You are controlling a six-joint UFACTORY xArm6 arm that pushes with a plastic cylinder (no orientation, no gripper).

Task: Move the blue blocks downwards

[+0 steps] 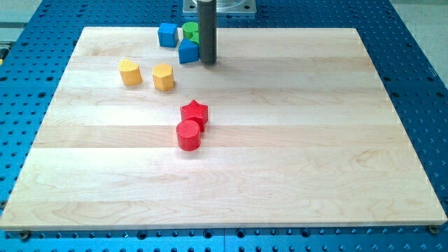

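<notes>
Two blue blocks lie near the view's top. A blue cube (167, 34) sits at the board's top edge. A second blue block (187, 51), of unclear shape, lies just below and to its right. A green block (190, 31), partly hidden, sits between them at the top. My tip (208, 61) stands right against the right side of the second blue block. The dark rod rises from it and hides part of the green block.
A yellow heart-shaped block (129, 72) and a yellow hexagonal block (163, 76) lie at the upper left. A red star (194, 113) and a red cylinder (188, 135) touch near the middle. The wooden board (294, 154) rests on a blue perforated table.
</notes>
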